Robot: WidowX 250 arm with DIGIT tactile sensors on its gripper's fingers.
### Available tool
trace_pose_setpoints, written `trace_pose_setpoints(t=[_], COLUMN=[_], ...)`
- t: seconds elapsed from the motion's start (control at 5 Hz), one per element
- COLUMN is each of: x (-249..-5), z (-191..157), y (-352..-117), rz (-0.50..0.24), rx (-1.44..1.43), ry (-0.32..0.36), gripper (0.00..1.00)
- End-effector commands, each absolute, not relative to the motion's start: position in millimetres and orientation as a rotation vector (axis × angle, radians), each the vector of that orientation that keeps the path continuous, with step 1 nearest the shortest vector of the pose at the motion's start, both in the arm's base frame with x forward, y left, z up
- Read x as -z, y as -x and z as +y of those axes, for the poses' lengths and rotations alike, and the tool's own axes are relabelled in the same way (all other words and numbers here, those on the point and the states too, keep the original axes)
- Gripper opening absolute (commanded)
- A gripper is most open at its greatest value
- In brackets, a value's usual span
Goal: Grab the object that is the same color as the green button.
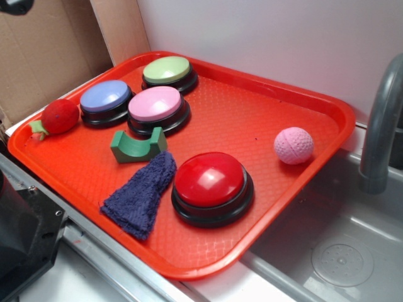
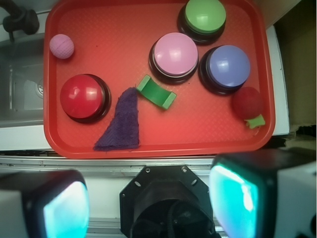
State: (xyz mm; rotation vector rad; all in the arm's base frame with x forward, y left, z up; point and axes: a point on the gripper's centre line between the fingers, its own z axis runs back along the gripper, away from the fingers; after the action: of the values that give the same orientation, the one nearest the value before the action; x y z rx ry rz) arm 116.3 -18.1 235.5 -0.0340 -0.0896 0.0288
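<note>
The object, a small dark green block [image 1: 137,146] [image 2: 156,92] with a half-round notch in its top, rests on the red tray [image 1: 271,107] [image 2: 114,29], just in front of the pink button. The pale green button [image 1: 169,70] [image 2: 204,17] stands at the tray's far corner. In the wrist view my gripper [image 2: 148,198] hovers high over the robot base, short of the tray's near rim. Its fingers [image 2: 64,210] are spread wide with nothing between them. The exterior view does not show the jaws.
Also on the tray: a pink button [image 1: 156,107], a blue button [image 1: 106,99], a big red button [image 1: 211,184], a purple cloth [image 1: 141,192] touching the block, a pink ball [image 1: 293,145] and a red plush strawberry [image 1: 58,117]. A sink [image 1: 340,251] and faucet [image 1: 381,126] lie right.
</note>
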Motion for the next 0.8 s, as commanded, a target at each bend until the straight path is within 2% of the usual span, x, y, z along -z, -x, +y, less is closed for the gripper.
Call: trace_pose_setpoints(t=[0.0, 0.2, 0.4, 0.6], x=[-235.5, -221.8, -201.1, -175.9], z=[-18.1, -13.8, -6.0, 0.0], y=[-116.3, -120.9, -125.8, -133.5], rz=[-0.09, -0.095, -0.077, -0.098], rx=[-0.029, -0.213, -0.368, -0.516], ry=[0.034, 0.035, 0.018, 0.006], gripper=[1.0, 1.0, 1.0, 1.0])
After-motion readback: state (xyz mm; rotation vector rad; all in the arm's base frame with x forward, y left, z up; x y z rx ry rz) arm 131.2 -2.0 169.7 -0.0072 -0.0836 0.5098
